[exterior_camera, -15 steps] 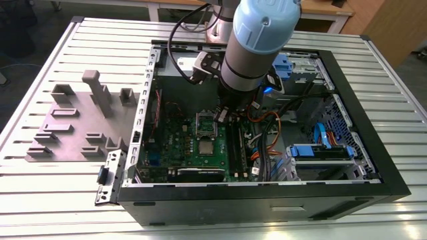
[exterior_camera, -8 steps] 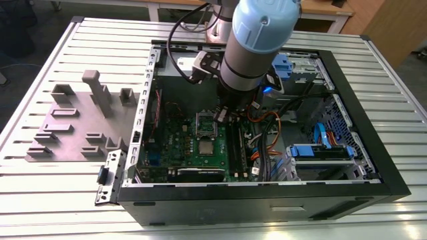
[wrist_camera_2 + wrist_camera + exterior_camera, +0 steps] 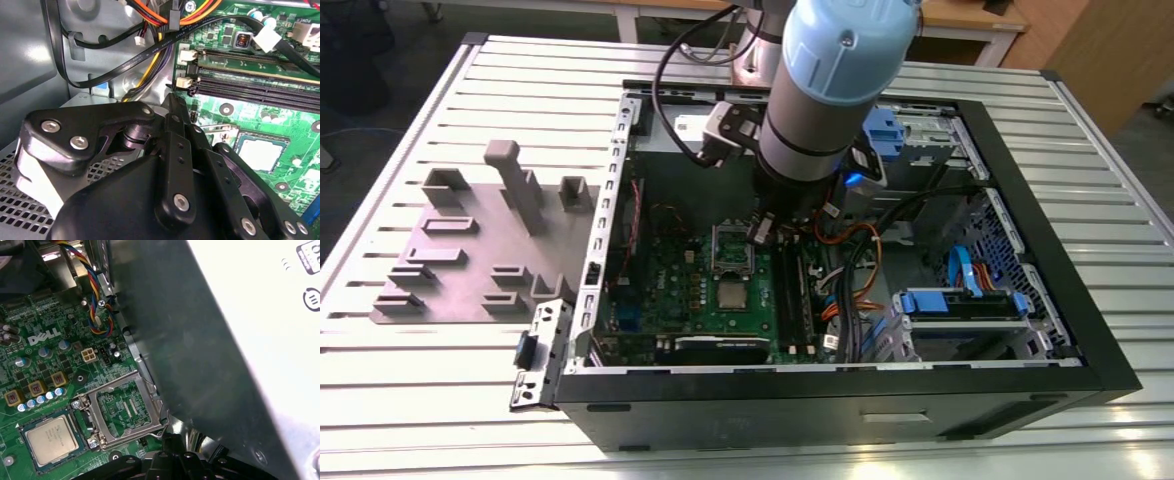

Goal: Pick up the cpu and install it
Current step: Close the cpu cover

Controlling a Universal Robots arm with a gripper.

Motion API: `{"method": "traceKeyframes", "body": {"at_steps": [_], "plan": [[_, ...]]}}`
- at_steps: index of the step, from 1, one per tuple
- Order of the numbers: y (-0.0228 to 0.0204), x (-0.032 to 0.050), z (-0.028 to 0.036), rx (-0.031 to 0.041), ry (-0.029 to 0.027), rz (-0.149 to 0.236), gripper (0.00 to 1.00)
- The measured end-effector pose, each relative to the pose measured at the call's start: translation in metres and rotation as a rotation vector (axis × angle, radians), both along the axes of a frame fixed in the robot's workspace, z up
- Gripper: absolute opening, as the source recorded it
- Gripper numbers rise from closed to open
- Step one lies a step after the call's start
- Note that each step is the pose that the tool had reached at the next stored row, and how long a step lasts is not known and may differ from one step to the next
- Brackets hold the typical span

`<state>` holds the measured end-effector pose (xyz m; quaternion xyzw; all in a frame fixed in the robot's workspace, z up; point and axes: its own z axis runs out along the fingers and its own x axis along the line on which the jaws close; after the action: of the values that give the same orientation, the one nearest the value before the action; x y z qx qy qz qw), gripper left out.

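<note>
The cpu (image 3: 731, 293) (image 3: 51, 440) (image 3: 261, 152), a small silvery square chip with a pale rim, lies flat in its socket on the green motherboard (image 3: 670, 285). Beside it the silver socket frame (image 3: 125, 407) (image 3: 734, 246) stands flipped open. My gripper (image 3: 770, 228) (image 3: 171, 100) hangs inside the computer case, just above the board near the open frame and a short way from the cpu. Its black fingers (image 3: 176, 145) are drawn together with nothing between them.
The black computer case (image 3: 854, 410) walls the board in on all sides. Loose black, orange and yellow cables (image 3: 854, 255) run beside the memory slots (image 3: 250, 82). Blue drive caddies (image 3: 958, 300) fill the exterior view's right. A grey plate of holder blocks (image 3: 467, 260) lies outside on the slatted table.
</note>
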<state>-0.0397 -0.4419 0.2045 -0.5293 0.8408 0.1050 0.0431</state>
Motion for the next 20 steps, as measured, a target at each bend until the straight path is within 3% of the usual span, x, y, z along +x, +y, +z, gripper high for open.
{"method": "traceKeyframes", "body": {"at_steps": [20], "plan": [[-0.0001, -0.0010, 0.0099, -0.0008, 0.0000, 0.000, 0.11]]}}
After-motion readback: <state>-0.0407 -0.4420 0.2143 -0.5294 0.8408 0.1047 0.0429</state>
